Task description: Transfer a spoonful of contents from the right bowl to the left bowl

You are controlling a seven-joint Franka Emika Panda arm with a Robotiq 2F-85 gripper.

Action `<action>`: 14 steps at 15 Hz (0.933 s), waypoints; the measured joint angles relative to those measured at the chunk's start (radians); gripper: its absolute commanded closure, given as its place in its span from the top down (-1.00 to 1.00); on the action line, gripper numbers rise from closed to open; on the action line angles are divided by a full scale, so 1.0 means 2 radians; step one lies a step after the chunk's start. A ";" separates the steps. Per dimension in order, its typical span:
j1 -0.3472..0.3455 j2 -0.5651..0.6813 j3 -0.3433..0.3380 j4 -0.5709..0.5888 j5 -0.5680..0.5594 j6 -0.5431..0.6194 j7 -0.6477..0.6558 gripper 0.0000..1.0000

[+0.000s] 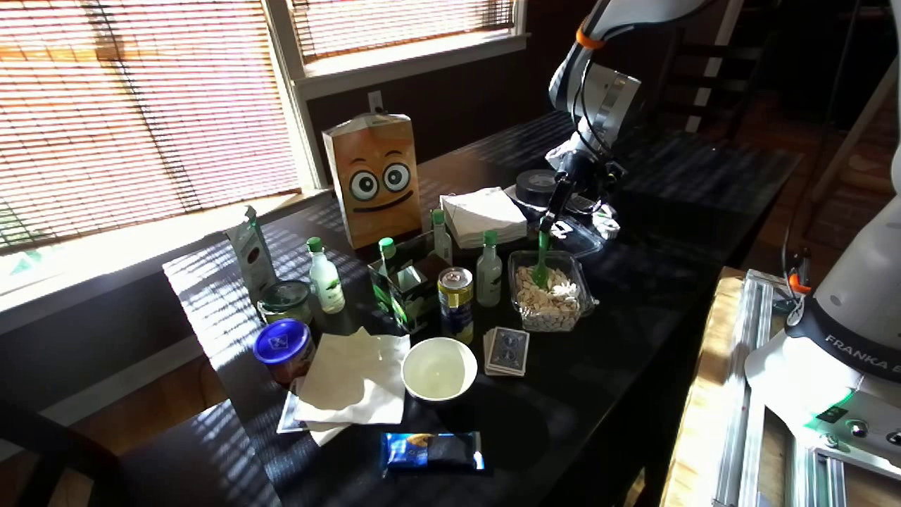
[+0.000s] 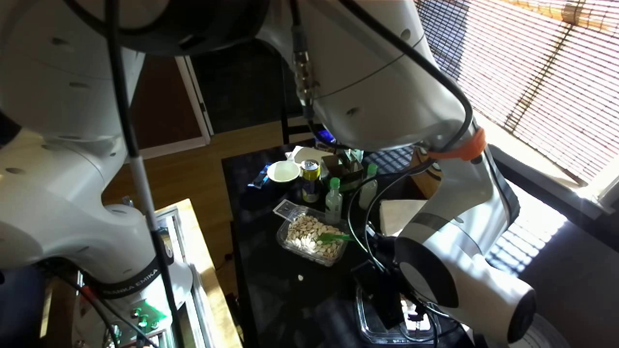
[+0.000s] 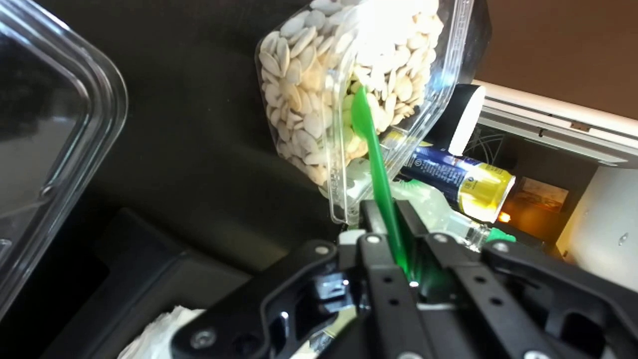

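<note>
Gripper (image 3: 391,215) pinches green spoon (image 3: 377,154); snagging the tub rim (image 3: 337,164) on lift-out could twist it, spilling seeds (image 3: 301,119).

Green spoon (image 3: 380,172) slants into clear bowl (image 3: 337,182) of seeds (image 1: 555,299), white bowl (image 1: 439,372) apart.

On table (image 1: 556,415): grn-capped btls (image 1: 326,285); grn. carton (image 1: 407,310); can (image 1: 456,310), upr.; cards (image 1: 508,350), piled; blue pkt (image 1: 429,452), flat; tub (image 1: 285,352), blue-lidded, just beside napkins (image 1: 359,387); black roll (image 1: 535,197); orange box (image 1: 380,190) w/ cartoon face, stands nr. blinds (image 1: 141,113).
</note>
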 measured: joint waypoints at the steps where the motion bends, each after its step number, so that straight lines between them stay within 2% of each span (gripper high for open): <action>1: 0.000 0.000 0.000 0.000 0.000 0.000 0.000 -0.94; 7: -0.001 -0.017 -0.008 -0.001 0.000 0.025 -0.025 -0.94; 14: 0.004 -0.078 -0.011 -0.053 0.001 0.111 -0.048 -0.94</action>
